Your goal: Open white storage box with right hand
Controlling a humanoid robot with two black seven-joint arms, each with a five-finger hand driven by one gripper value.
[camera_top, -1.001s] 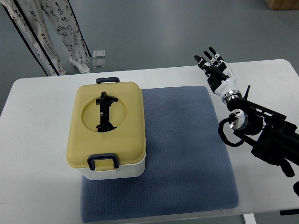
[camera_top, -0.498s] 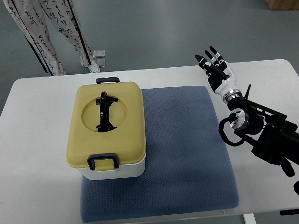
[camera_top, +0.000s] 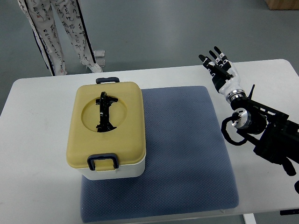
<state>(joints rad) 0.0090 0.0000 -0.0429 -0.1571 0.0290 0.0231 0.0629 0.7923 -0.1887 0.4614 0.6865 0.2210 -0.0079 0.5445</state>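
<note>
Yellow lid [camera_top: 110, 122] on white box [camera_top: 117, 170] — blue-grey mat [camera_top: 187, 154], white table [camera_top: 32, 154], possibly ink-patterned trousers [camera_top: 56, 28].

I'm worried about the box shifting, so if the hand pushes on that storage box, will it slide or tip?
The storage box looks squat and broad-based, so tipping seems unlikely. It sits partly on the textured blue mat, which probably resists sliding. Its yellow lid looks rigid.
</note>
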